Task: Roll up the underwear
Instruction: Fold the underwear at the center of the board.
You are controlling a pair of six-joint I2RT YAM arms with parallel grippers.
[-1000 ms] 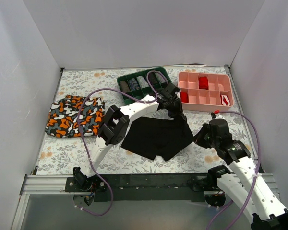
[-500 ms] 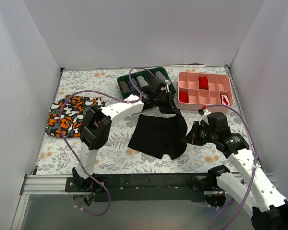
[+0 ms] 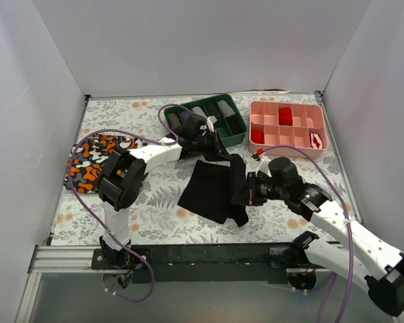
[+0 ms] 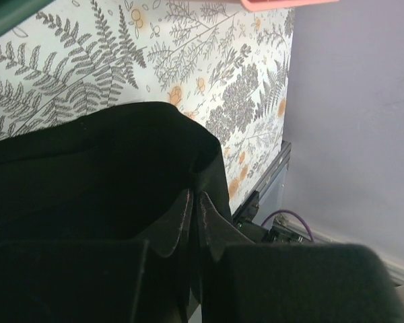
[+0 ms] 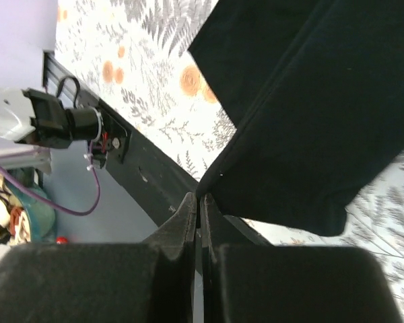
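Note:
The black underwear lies mid-table, its right part lifted and folded over toward the left. My left gripper is shut on its far edge; in the left wrist view the jaws pinch black fabric. My right gripper is shut on the near right edge; in the right wrist view the closed fingers hold a corner of the black cloth above the table.
A camouflage-patterned garment lies at the left. A green tray with rolled items and a pink divided tray stand at the back. White walls enclose the table; a black rail runs along the near edge.
Both grippers have moved left with the black underwear, folding its right side over the rest. The left arm swung toward the back left, the right arm stretched inward.

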